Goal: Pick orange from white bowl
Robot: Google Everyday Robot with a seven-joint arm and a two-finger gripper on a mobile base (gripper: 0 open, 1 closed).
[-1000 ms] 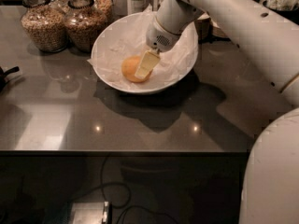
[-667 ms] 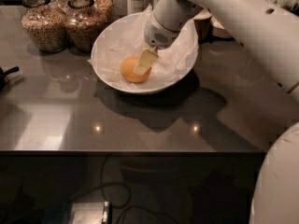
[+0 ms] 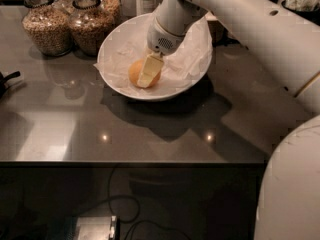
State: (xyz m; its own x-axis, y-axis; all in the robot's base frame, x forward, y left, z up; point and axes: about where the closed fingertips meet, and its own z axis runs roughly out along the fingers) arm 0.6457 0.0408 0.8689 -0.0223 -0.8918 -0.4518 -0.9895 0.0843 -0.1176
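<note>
Orange [image 3: 133, 73] in white bowl [image 3: 150, 96], partly hidden by hand [image 3: 146, 79], jars [image 3: 47, 28] cropped behind

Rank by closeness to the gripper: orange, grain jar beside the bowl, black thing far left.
The gripper is down in the wide white bowl.
1. Round yellow-orange orange, right at it.
2. Grain-filled glass jar, behind-left.
3. Small black object, far left edge.

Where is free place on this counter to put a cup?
Bare counter lies between white bowl and front edge, and left below the jars. Crowded at back: gripper sits in the bowl on the orange.
</note>
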